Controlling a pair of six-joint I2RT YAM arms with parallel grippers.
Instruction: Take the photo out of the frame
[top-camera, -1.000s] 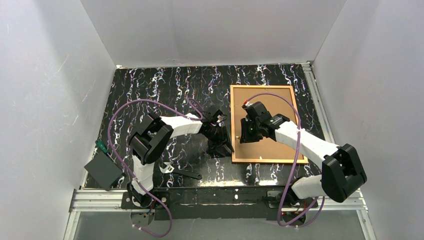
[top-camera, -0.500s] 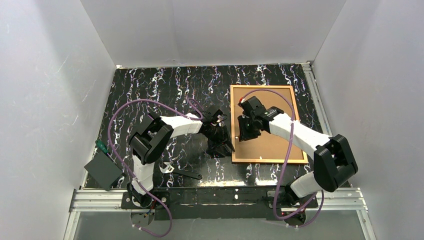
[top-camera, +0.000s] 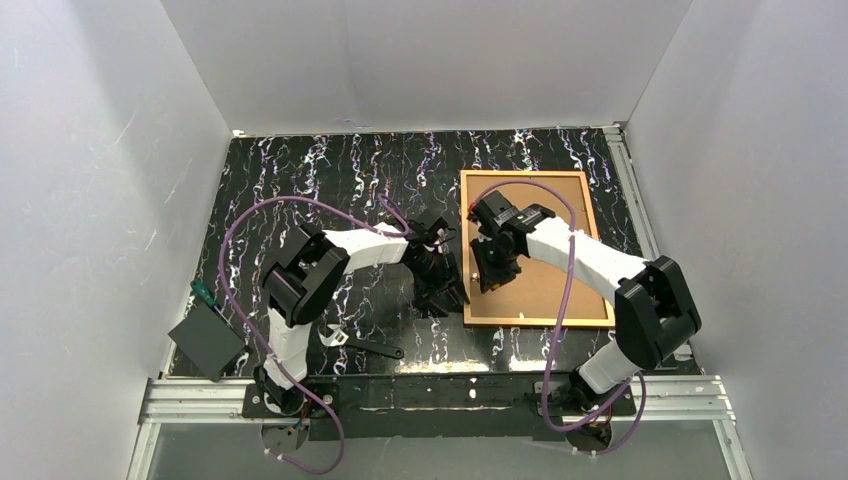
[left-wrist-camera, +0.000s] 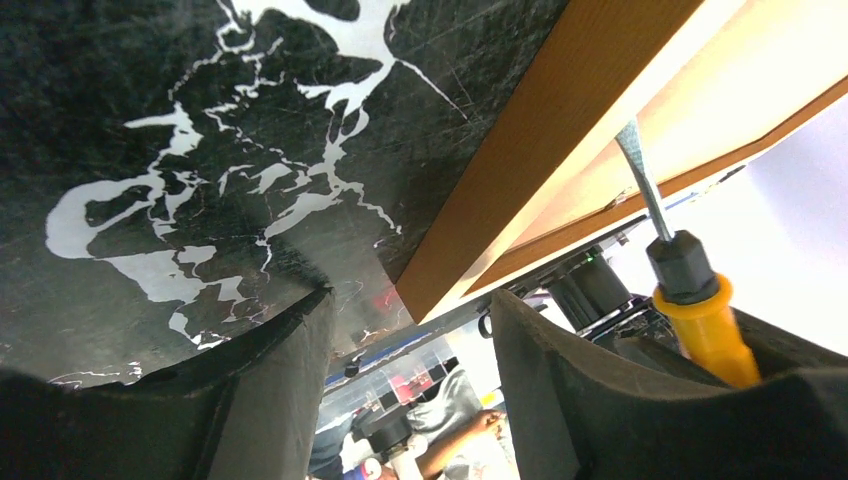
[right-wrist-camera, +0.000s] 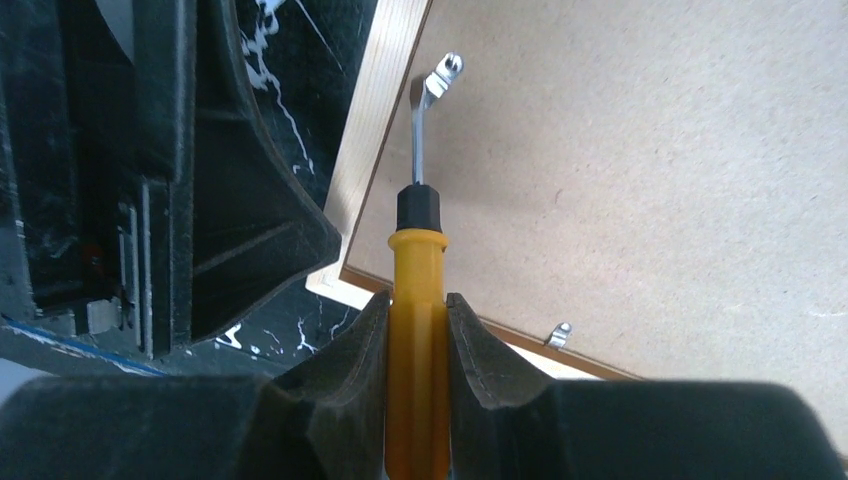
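Observation:
The frame (top-camera: 540, 321) lies face down at the right of the table. The tan board back of the photo (top-camera: 548, 285) faces up; its printed side is hidden. My right gripper (top-camera: 487, 270) hovers over the frame's left part, shut on a yellow-handled screwdriver (right-wrist-camera: 416, 255). The metal tip of the screwdriver rests at a small metal clip (right-wrist-camera: 441, 74) on the frame's left rail (right-wrist-camera: 372, 120). My left gripper (top-camera: 445, 288) is open and empty, low on the table just left of that rail. The rail (left-wrist-camera: 520, 160) and the screwdriver (left-wrist-camera: 702, 320) also show in the left wrist view.
A second clip (right-wrist-camera: 560, 334) sits on the frame's near rail. A wrench (top-camera: 365, 346) lies on the table near the front. A dark grey box (top-camera: 205, 340) with a green tool sits at the front left. White walls enclose the black marbled table (top-camera: 330, 180).
My right gripper has moved left and toward the back with the screwdriver, over to the frame's left rail. The left arm has barely moved.

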